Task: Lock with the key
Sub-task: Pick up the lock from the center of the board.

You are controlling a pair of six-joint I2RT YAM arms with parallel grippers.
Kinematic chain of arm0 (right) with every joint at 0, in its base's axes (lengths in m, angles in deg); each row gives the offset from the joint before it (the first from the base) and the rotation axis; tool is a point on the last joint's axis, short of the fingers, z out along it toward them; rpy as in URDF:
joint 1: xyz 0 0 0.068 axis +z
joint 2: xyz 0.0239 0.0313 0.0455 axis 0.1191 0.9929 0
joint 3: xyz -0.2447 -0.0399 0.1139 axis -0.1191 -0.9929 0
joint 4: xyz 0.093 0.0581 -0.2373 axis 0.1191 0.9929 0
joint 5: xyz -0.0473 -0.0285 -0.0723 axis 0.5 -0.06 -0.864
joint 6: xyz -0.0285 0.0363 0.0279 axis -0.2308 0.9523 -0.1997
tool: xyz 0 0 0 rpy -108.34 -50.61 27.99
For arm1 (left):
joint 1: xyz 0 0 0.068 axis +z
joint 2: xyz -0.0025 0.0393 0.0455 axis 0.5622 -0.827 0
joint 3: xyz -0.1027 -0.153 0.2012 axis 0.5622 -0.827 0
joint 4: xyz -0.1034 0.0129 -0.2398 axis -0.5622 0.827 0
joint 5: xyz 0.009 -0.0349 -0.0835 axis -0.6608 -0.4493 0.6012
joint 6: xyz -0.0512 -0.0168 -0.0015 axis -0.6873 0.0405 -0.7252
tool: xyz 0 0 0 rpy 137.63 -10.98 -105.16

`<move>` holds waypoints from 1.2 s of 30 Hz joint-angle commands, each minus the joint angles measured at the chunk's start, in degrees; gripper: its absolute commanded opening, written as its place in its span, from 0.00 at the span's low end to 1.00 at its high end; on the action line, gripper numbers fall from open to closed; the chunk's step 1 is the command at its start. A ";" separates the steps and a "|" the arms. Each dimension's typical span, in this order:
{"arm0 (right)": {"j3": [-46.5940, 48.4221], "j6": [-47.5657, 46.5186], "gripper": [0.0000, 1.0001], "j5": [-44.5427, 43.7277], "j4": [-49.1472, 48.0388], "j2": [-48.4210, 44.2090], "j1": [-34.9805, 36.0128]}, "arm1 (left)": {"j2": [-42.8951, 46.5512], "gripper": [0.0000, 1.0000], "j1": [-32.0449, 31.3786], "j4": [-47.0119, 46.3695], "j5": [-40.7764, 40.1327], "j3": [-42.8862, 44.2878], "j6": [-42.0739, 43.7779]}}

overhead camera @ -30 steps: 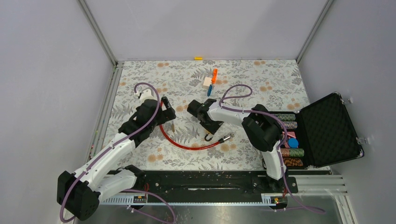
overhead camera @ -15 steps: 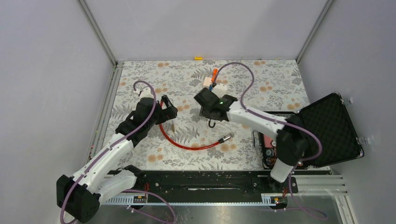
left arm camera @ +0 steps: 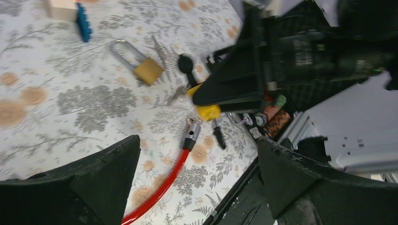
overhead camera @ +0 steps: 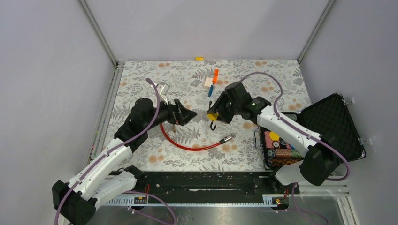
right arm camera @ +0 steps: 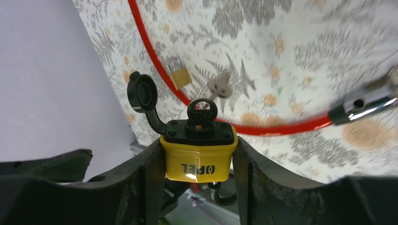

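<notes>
My right gripper point(overhead camera: 215, 114) is shut on a yellow padlock point(right arm camera: 198, 157) and holds it above the table, its shackle point(overhead camera: 213, 125) hanging down. A black-headed key point(right arm camera: 202, 112) sits in the padlock's keyhole, with a silver key point(right arm camera: 219, 86) dangling from its ring and the black dust cap point(right arm camera: 142, 93) flipped open. My left gripper point(overhead camera: 184, 114) is open and empty, left of the padlock and pointing at it. In the left wrist view the padlock point(left arm camera: 208, 111) shows ahead between my open fingers point(left arm camera: 105, 176).
A red cable point(overhead camera: 187, 145) with a metal end point(overhead camera: 228, 138) curves over the floral table. A small brass padlock point(left arm camera: 143, 66) lies near it. Orange and blue bricks with a wooden block point(overhead camera: 211, 80) lie behind. An open black case point(overhead camera: 331, 129) of chips stands right.
My right gripper has lifted the yellow padlock nearly straight up, its arm swinging round. My left gripper has turned right toward the padlock.
</notes>
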 commanded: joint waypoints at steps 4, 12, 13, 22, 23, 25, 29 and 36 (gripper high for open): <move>-7.44 22.32 0.11 11.26 -14.72 -3.92 -0.06 | -0.61 0.95 -4.58 -7.12 3.86 -0.97 4.16; -15.37 36.55 0.09 13.25 -28.28 -4.29 -0.09 | -7.93 0.95 -8.41 -6.96 -0.39 -0.36 0.83; -15.44 37.16 0.10 13.71 -28.68 -3.98 -0.05 | -8.33 0.95 -8.85 -7.03 -1.17 -0.40 0.56; -16.76 40.42 0.09 12.16 -31.08 -4.66 -0.07 | -11.22 0.84 -9.56 -13.55 -9.28 -3.07 -9.35; -16.81 40.51 0.09 12.37 -31.16 -4.66 -0.10 | -11.66 0.79 -9.57 -14.03 -10.70 -3.24 -10.20; -17.05 40.71 0.09 12.53 -31.48 -4.61 -0.03 | -12.48 0.72 -9.52 -14.64 -12.11 -3.12 -11.47; -17.95 41.62 0.10 12.83 -33.16 -4.57 -0.04 | -14.64 0.66 -9.56 -15.58 -11.08 -1.88 -12.71; -17.43 41.70 0.12 13.18 -33.80 -3.23 0.01 | -17.47 0.54 -9.60 -16.02 -10.25 -0.14 -13.91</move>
